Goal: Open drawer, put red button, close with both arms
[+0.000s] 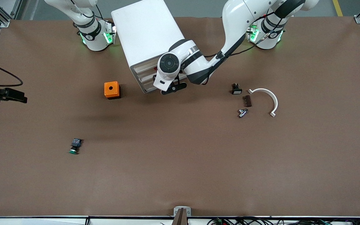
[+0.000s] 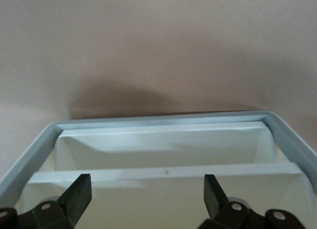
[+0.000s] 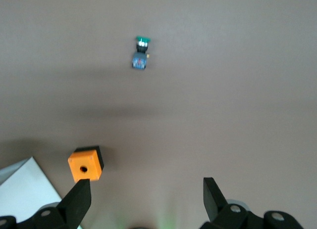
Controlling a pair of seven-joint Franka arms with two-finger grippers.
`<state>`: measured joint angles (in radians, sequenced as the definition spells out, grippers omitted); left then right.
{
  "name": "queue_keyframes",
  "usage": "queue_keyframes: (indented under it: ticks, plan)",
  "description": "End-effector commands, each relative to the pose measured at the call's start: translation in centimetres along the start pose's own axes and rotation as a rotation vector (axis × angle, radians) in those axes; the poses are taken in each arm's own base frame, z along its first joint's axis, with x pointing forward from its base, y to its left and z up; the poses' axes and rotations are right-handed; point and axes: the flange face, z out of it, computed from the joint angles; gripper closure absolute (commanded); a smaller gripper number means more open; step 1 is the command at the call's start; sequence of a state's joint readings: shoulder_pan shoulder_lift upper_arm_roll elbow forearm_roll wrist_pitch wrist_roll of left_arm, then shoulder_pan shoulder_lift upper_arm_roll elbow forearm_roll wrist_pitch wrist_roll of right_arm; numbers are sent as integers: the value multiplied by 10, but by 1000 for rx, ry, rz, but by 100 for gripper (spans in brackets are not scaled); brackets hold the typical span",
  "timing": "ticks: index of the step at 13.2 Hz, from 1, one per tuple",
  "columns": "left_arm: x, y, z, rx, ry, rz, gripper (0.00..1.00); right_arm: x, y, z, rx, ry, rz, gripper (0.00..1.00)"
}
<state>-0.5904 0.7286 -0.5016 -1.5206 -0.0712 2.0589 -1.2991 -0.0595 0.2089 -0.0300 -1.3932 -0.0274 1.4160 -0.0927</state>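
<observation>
The white cabinet stands between the arm bases. My left arm reaches across its drawer fronts and hides most of them. In the left wrist view my left gripper is open and empty over the cabinet's closed white drawer fronts. In the front view the left gripper is at the cabinet's front. The red button is not clearly in view; a small red spot shows by the left wrist. My right gripper is open and empty, high over the table.
An orange box sits beside the cabinet toward the right arm's end. The green-capped button lies nearer the front camera. Toward the left arm's end lie a black part, a brown block, a metal fitting and a white curved clip.
</observation>
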Motion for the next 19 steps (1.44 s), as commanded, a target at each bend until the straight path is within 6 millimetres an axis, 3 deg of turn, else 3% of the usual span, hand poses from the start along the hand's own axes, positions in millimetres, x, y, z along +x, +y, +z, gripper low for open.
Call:
queue_keyframes:
  ticks: [1,3,4,7,9,12,14,16,19]
  plan:
    - [-12,1,1,3,-5,-14,0,-26,-3,-19,5,16,-6,0]
    - [5,-2,-13,-11,19,-35,0,-37,-18,-25,3,29,22,0]
    - [37,-11,-29,-23,58,-65,0,-37,-29,-24,0,28,56,0]
    - [109,-43,-107,-42,325,-63,0,-42,-39,-36,-1,64,34,0]
    - [165,-89,-174,-74,416,-140,0,-47,-40,-43,26,82,-91,0]
    - [217,-170,-252,-25,445,-141,0,-56,-42,-48,42,133,-103,0]
    - [227,-226,-299,34,438,-132,0,-70,-42,-43,42,181,-100,0]
    - [217,-262,-349,42,481,-39,0,-71,-38,-42,43,178,-103,0]
    - [203,-322,-400,66,473,15,0,-75,-34,-47,43,181,-87,0]
